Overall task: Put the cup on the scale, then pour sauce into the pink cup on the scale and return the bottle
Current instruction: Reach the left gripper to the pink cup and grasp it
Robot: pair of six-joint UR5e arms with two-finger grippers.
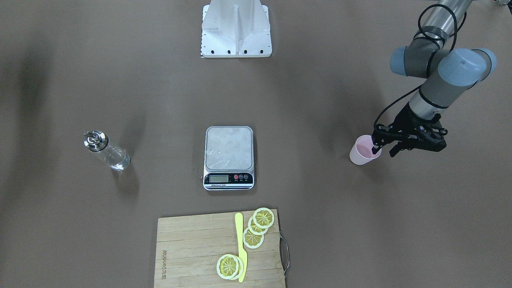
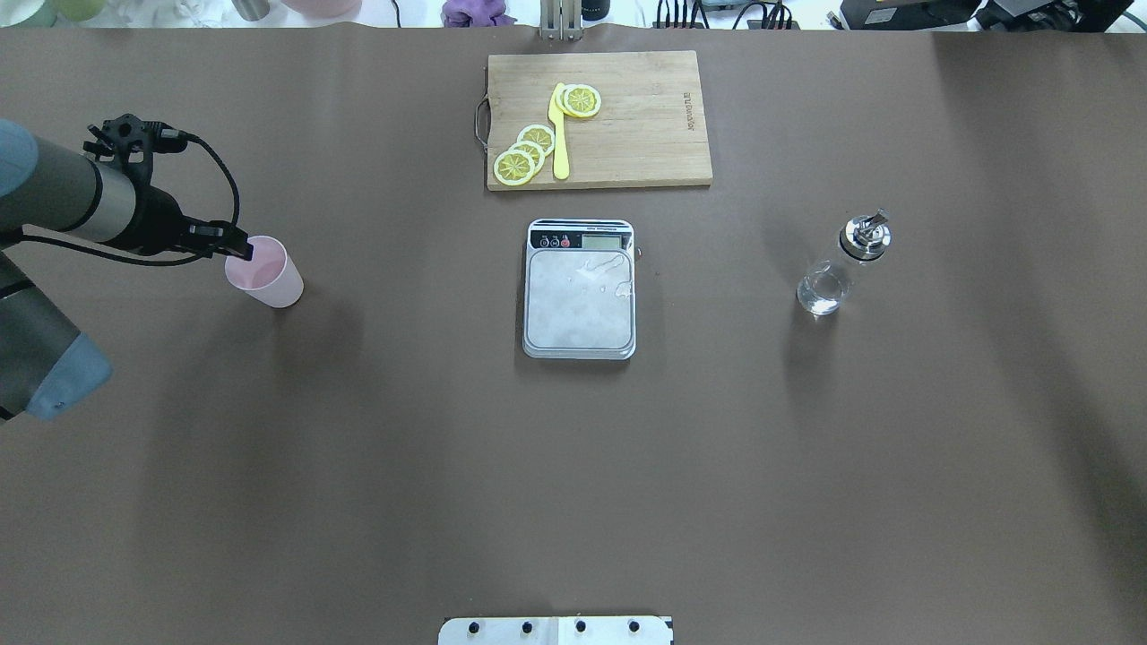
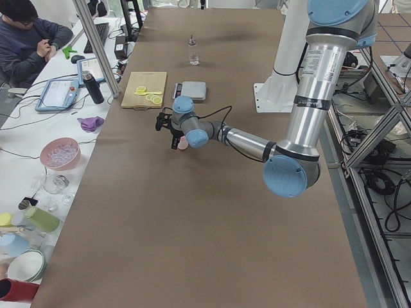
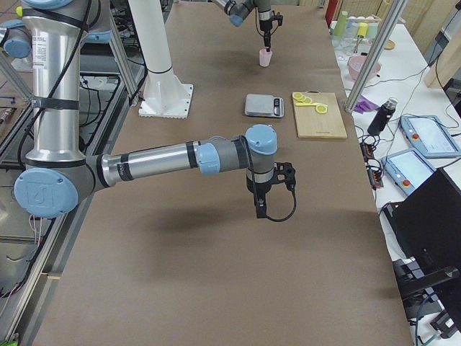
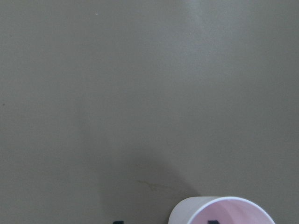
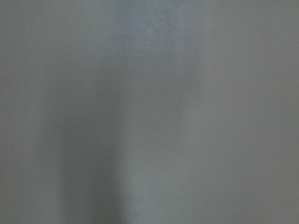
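The pale pink cup (image 1: 363, 157) stands upright on the brown table, far to the robot's left, and also shows in the overhead view (image 2: 271, 278). My left gripper (image 1: 385, 152) is open at its rim, with one finger inside the cup and the other outside. The left wrist view shows the cup's rim (image 5: 224, 211) at the bottom edge. The scale (image 2: 580, 305) sits mid-table with water drops on its platform. The glass bottle (image 2: 838, 273) with clear liquid stands far to the right. My right gripper (image 4: 260, 213) hangs above bare table; I cannot tell whether it is open or shut.
A wooden cutting board (image 2: 645, 134) with lemon slices (image 2: 524, 152) and a yellow knife (image 2: 560, 134) lies beyond the scale. The robot's white base (image 1: 236, 28) is at the near edge. An operator (image 3: 26, 38) sits at a side desk.
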